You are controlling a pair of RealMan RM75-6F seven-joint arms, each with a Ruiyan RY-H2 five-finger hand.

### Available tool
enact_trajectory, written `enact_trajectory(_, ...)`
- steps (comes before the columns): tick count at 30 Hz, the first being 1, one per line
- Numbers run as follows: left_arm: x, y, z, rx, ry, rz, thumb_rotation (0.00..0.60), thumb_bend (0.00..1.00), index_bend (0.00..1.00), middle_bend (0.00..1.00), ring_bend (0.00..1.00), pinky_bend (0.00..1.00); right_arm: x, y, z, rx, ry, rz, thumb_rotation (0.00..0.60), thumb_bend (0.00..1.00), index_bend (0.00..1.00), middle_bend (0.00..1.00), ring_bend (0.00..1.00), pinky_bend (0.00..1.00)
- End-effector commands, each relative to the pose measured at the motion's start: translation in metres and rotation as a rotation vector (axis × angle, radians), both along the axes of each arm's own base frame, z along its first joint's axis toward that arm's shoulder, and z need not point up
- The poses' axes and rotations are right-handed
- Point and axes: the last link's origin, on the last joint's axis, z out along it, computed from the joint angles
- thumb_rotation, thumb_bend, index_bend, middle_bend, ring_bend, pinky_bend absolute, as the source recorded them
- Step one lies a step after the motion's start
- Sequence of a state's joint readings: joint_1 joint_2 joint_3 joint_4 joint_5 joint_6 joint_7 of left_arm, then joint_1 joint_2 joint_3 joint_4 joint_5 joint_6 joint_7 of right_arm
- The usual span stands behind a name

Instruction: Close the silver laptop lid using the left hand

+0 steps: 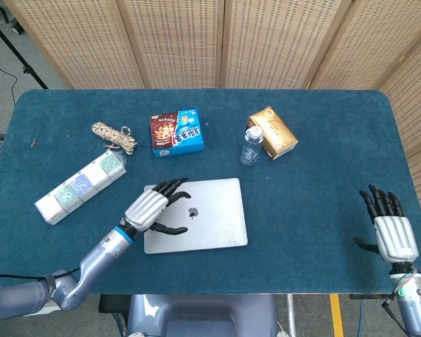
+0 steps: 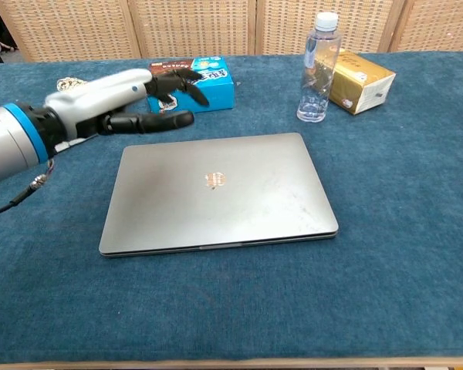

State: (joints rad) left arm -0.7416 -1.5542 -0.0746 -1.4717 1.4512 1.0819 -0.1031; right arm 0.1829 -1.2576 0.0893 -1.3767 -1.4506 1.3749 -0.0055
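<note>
The silver laptop (image 1: 200, 223) (image 2: 220, 191) lies flat on the blue table with its lid fully down and the logo facing up. My left hand (image 1: 151, 205) (image 2: 123, 100) hovers over the laptop's left rear corner, lifted off the lid, fingers spread and holding nothing. My right hand (image 1: 389, 228) is far off at the table's right front edge, fingers apart and empty; only the head view shows it.
Behind the laptop stand a blue snack box (image 1: 176, 132) (image 2: 203, 82), a clear water bottle (image 1: 250, 146) (image 2: 319, 68) and a gold box (image 1: 273, 132) (image 2: 358, 80). A coil of twine (image 1: 114, 136) and a long pack of tissues (image 1: 81, 187) lie at the left.
</note>
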Motion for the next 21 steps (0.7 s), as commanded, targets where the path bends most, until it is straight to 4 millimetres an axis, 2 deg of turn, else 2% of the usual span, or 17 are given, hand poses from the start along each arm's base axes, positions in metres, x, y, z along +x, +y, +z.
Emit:
enact_trajectory(1, -0.007, 0.004, 0.035, 0.136, -0.011, -0.018, 0.030, 0.00, 0.06, 0.00, 0.00, 0.01, 0.000, 0.001, 0.001, -0.002, -0.003, 0.001, 0.600, 0.00, 0.00, 0.00, 0.00, 0.00)
enact_trajectory(3, -0.018, 0.004, 0.052, 0.220, 0.031, -0.015, 0.041, 0.00, 0.02, 0.00, 0.00, 0.00, 0.001, 0.001, 0.001, -0.004, -0.005, 0.004, 0.600, 0.00, 0.00, 0.00, 0.00, 0.00)
enact_trajectory(5, -0.057, -0.003, 0.085, 0.364, 0.126, 0.052, 0.076, 0.00, 0.00, 0.00, 0.00, 0.00, 0.003, 0.001, 0.003, -0.009, -0.014, 0.011, 0.600, 0.00, 0.00, 0.00, 0.00, 0.00)
enact_trajectory(6, -0.065, -0.009, 0.091, 0.385, 0.138, 0.070, 0.092, 0.00, 0.00, 0.00, 0.00, 0.00, 0.003, 0.002, 0.003, -0.009, -0.015, 0.013, 0.600, 0.00, 0.00, 0.00, 0.00, 0.00)
enact_trajectory(11, -0.108, -0.031, 0.119, 0.452, 0.185, 0.192, 0.219, 0.00, 0.00, 0.00, 0.00, 0.00, 0.005, 0.003, 0.004, -0.009, -0.024, 0.022, 0.600, 0.00, 0.00, 0.00, 0.00, 0.00)
enact_trajectory(14, -0.133, -0.046, 0.132, 0.487, 0.197, 0.272, 0.268, 0.00, 0.00, 0.00, 0.00, 0.00, 0.006, 0.004, 0.006, -0.012, -0.030, 0.030, 0.600, 0.00, 0.00, 0.00, 0.00, 0.00)
enact_trajectory(18, -0.164, -0.067, 0.144, 0.499, 0.174, 0.380, 0.306, 0.00, 0.00, 0.00, 0.00, 0.00, 0.008, 0.005, 0.008, -0.020, -0.037, 0.039, 0.600, 0.00, 0.00, 0.00, 0.00, 0.00)
enact_trajectory(21, -0.176, -0.074, 0.147, 0.498, 0.169, 0.403, 0.326, 0.00, 0.00, 0.00, 0.00, 0.00, 0.008, 0.005, 0.010, -0.023, -0.041, 0.043, 0.600, 0.00, 0.00, 0.00, 0.00, 0.00)
